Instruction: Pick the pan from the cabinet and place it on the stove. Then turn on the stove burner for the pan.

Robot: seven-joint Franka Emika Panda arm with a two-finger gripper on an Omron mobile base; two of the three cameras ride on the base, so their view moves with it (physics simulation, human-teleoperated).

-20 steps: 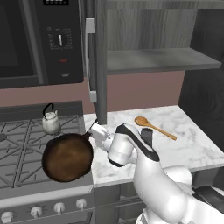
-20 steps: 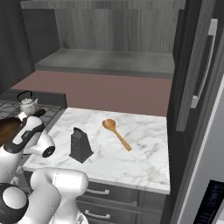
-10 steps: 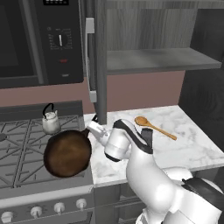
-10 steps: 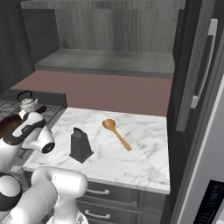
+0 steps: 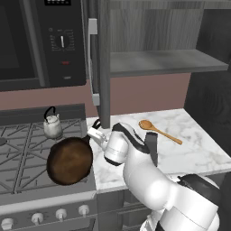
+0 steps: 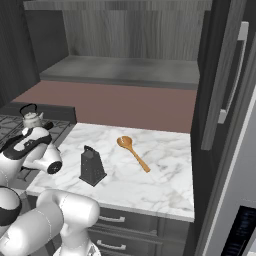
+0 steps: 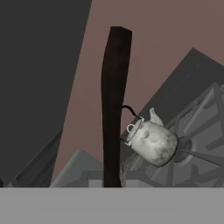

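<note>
Since a second ago, the hand (image 5: 95,134) has carried the pan (image 5: 70,160) a little further left over the stove (image 5: 27,149). It is shut tight on the pan's long black handle, and the round brown pan sits over the near right grates, close to the small silver kettle (image 5: 52,126). On the bench (image 5: 194,151) to the right lie a wooden spoon (image 5: 159,131) and a dark grater (image 6: 92,166), under the open cabinet (image 5: 167,61).
</note>
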